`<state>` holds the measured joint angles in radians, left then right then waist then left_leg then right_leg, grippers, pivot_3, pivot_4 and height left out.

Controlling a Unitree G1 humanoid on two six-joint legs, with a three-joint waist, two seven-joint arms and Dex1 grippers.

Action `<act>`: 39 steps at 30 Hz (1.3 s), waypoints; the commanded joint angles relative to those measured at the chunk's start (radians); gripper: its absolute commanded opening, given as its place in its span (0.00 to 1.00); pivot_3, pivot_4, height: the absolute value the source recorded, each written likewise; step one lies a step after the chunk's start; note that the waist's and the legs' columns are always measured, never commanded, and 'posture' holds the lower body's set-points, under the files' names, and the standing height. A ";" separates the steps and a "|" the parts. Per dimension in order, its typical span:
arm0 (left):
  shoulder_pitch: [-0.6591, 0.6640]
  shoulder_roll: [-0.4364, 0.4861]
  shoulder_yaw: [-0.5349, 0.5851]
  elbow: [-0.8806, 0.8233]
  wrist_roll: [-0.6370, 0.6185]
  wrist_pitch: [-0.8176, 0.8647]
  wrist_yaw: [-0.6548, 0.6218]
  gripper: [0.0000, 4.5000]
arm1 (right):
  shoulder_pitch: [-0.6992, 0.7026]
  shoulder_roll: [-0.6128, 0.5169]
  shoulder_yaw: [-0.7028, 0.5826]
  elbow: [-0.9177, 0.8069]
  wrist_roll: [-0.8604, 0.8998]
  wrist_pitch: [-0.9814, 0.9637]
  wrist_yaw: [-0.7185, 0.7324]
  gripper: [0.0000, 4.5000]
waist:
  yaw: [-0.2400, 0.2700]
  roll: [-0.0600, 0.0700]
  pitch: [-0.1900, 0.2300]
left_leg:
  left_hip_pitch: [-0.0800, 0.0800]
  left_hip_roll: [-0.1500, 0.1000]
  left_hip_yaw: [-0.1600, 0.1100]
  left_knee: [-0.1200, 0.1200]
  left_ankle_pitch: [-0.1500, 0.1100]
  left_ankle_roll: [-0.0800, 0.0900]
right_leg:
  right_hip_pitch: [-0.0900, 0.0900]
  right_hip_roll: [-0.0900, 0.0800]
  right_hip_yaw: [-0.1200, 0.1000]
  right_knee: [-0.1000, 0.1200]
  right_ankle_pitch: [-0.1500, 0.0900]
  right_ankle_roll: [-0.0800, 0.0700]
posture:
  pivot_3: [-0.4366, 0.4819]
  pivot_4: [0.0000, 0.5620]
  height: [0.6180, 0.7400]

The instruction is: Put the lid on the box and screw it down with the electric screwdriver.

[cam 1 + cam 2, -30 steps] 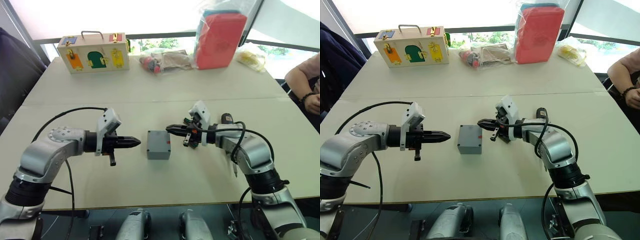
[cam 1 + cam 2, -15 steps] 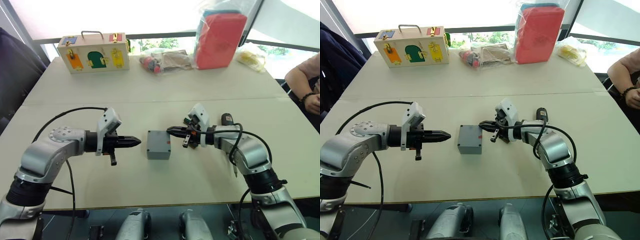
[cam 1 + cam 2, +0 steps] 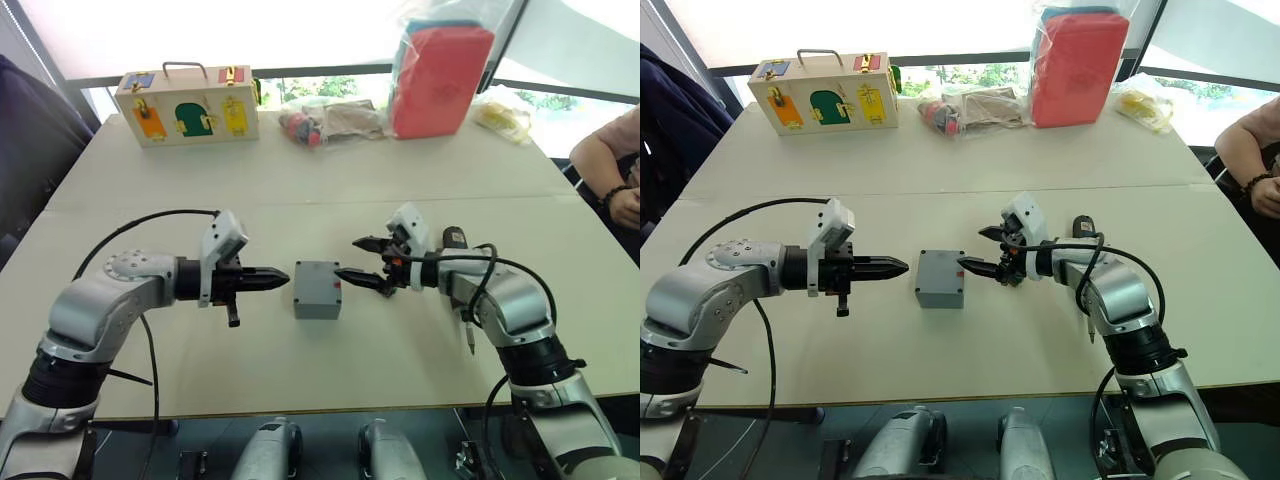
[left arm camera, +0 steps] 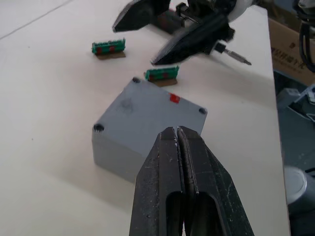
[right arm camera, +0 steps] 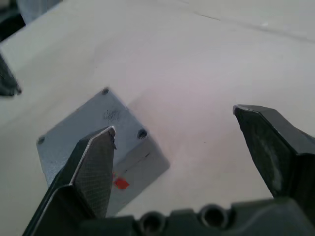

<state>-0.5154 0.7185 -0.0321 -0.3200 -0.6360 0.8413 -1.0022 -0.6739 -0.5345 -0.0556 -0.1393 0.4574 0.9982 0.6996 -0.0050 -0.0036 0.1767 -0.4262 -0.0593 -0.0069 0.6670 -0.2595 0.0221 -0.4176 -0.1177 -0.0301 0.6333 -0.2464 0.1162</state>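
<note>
The grey box [image 3: 317, 290] stands mid-table with the lid [image 4: 147, 105] lying flat on top of it, corner screw holes showing and a red mark [image 5: 119, 183] on its side. My left gripper [image 3: 283, 281] is shut and empty, its tip a short way off the box's left side. At the box's right side is my right gripper [image 3: 352, 259], open with nothing between its fingers; the lower fingertip is close to the red-marked side. The electric screwdriver [image 3: 455, 240] lies on the table behind my right forearm, its bit [image 4: 236, 55] pointing toward the near edge.
Two small green blocks [image 4: 108, 47] [image 4: 162, 74] lie just to the right of the box. At the table's far edge are a wooden case with coloured doors [image 3: 188, 105], plastic bags [image 3: 335, 120] and a red bag [image 3: 440, 75]. A person's arm [image 3: 610, 165] rests at the right.
My right gripper has opened from shut, its fingers now spread beside the box. My left gripper has crept slightly closer to the box. The box has not moved.
</note>
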 commanded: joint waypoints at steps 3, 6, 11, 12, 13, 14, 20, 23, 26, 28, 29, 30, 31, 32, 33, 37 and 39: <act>-0.067 -0.029 -0.077 -0.068 0.010 -0.073 -0.048 0.00 | -0.179 -0.167 -0.142 -0.039 0.069 0.526 -0.102 0.96 | 0.009 -0.001 -0.001 | 0.000 0.001 0.000 -0.002 0.000 0.000 | 0.000 0.000 0.000 -0.002 0.000 0.000 | 0.48 0.27 1.00; -0.085 -0.031 -0.129 -0.075 0.051 -0.130 -0.080 0.00 | -0.183 -0.332 -0.051 0.007 0.150 0.615 -0.128 0.96 | 0.013 0.000 0.000 | 0.000 0.001 0.001 -0.002 0.000 0.000 | 0.000 -0.001 0.001 -0.003 0.000 0.000 | 0.48 0.27 1.00; -0.094 -0.039 -0.192 -0.073 0.104 -0.207 -0.117 0.00 | -0.198 -0.595 0.161 0.155 0.431 0.616 -0.182 0.96 | 0.014 0.000 0.000 | 0.000 0.001 0.002 -0.001 -0.005 0.009 | 0.002 -0.001 0.001 -0.003 0.000 -0.001 | 0.48 0.27 1.00; -0.094 -0.043 -0.199 -0.072 0.110 -0.218 -0.120 0.00 | -0.209 -0.618 0.195 0.182 0.473 0.616 -0.204 0.96 | 0.014 0.000 0.000 | 0.001 0.001 0.002 0.000 -0.005 0.009 | 0.003 -0.001 0.000 -0.004 0.000 -0.001 | 0.48 0.27 1.00; -0.094 -0.048 -0.206 -0.071 0.117 -0.225 -0.120 0.00 | -0.220 -0.633 0.226 0.202 0.503 0.616 -0.222 0.96 | 0.011 0.000 0.000 | 0.001 0.001 0.002 0.000 -0.005 0.009 | 0.003 -0.001 0.000 -0.004 0.000 -0.001 | 0.48 0.27 1.00; -0.092 -0.052 -0.209 -0.070 0.123 -0.232 -0.118 0.00 | -0.231 -0.634 0.254 0.227 0.522 0.616 -0.246 0.96 | 0.007 0.000 0.000 | 0.000 0.002 0.002 0.000 -0.006 0.010 | 0.003 -0.002 0.001 -0.004 0.000 -0.001 | 0.48 0.27 1.00; -0.066 -0.064 -0.198 -0.093 0.125 -0.220 -0.086 0.00 | -0.298 -0.591 0.386 0.360 0.573 0.616 -0.324 0.96 | -0.003 0.000 0.000 | 0.000 0.002 0.002 0.000 -0.006 0.010 | 0.002 -0.001 0.000 -0.004 0.000 -0.001 | 0.48 0.27 1.00; -0.043 -0.054 -0.184 -0.105 0.123 -0.210 -0.068 0.00 | -0.334 -0.550 0.442 0.402 0.542 0.616 -0.324 0.96 | -0.006 0.000 0.000 | 0.000 0.002 0.002 0.000 -0.006 0.010 | 0.002 -0.001 0.000 -0.004 0.000 -0.001 | 0.48 0.27 1.00; -0.018 -0.041 -0.161 -0.112 0.124 -0.206 -0.045 0.00 | -0.359 -0.509 0.487 0.443 0.489 0.616 -0.312 0.96 | -0.006 0.000 0.000 | 0.000 0.002 0.002 0.000 -0.006 0.010 | 0.002 0.000 -0.001 -0.004 0.000 -0.001 | 0.48 0.27 1.00; -0.003 -0.032 -0.148 -0.114 0.124 -0.203 -0.030 0.00 | -0.375 -0.478 0.516 0.474 0.443 0.616 -0.295 0.96 | -0.005 0.000 0.000 | 0.000 0.002 0.002 0.000 -0.006 0.010 | 0.002 0.000 -0.001 -0.004 0.000 -0.001 | 0.48 0.27 1.00; 0.010 -0.026 -0.143 -0.117 0.130 -0.203 -0.019 0.00 | -0.375 -0.469 0.542 0.475 0.424 0.616 -0.283 0.96 | -0.004 0.000 0.000 | 0.000 0.002 0.002 0.000 -0.006 0.010 | 0.002 0.000 -0.001 -0.004 0.000 -0.001 | 0.48 0.27 1.00; 0.024 -0.019 -0.137 -0.122 0.138 -0.204 -0.008 0.00 | -0.374 -0.460 0.569 0.472 0.404 0.616 -0.265 0.96 | 0.001 0.000 0.000 | 0.000 0.002 0.002 0.000 -0.006 0.010 | 0.002 0.000 -0.001 -0.004 0.000 -0.001 | 0.48 0.27 1.00; 0.037 -0.017 -0.127 -0.129 0.136 -0.200 0.004 0.00 | -0.374 -0.448 0.587 0.473 0.380 0.616 -0.257 0.89 | 0.000 0.000 0.000 | 0.000 0.001 0.002 0.000 -0.006 0.010 | 0.002 0.000 -0.001 -0.004 0.000 -0.001 | 0.48 0.27 1.00; 0.046 -0.017 -0.119 -0.136 0.131 -0.196 0.015 0.00 | -0.376 -0.438 0.599 0.473 0.354 0.616 -0.243 0.81 | -0.004 0.000 0.000 | 0.000 0.001 0.002 0.000 -0.006 0.010 | 0.002 0.000 -0.001 -0.004 0.000 -0.001 | 0.48 0.27 1.00; 0.054 -0.017 -0.111 -0.142 0.127 -0.193 0.025 0.00 | -0.379 -0.425 0.602 0.484 0.332 0.616 -0.231 0.78 | -0.005 0.000 0.000 | 0.000 0.001 0.002 0.001 -0.006 0.010 | 0.002 0.000 -0.001 -0.004 0.000 0.000 | 0.48 0.27 1.00; 0.081 -0.016 -0.094 -0.157 0.118 -0.185 0.047 0.00 | -0.383 -0.384 0.596 0.549 0.274 0.616 -0.196 0.51 | -0.006 -0.001 -0.001 | 0.000 0.001 0.002 0.001 -0.006 0.010 | 0.003 0.000 -0.001 -0.003 0.000 0.000 | 0.48 0.27 1.00; 0.088 -0.017 -0.087 -0.155 0.114 -0.184 0.054 0.00 | -0.378 -0.352 0.554 0.596 0.232 0.616 -0.205 0.40 | -0.006 -0.004 -0.003 | 0.001 0.001 0.002 0.001 -0.006 0.010 | 0.003 0.001 -0.001 -0.003 0.000 0.000 | 0.48 0.27 1.00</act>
<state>-0.4284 0.6966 -0.1553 -0.4441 -0.5073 0.6571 -0.9555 -1.0613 -0.9146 0.5244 0.4183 0.7178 1.6090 0.4923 -0.0111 -0.0077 0.1740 -0.4247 -0.0576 -0.0052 0.6675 -0.2652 0.0323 -0.4138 -0.1166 -0.0311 0.6298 -0.2462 0.1157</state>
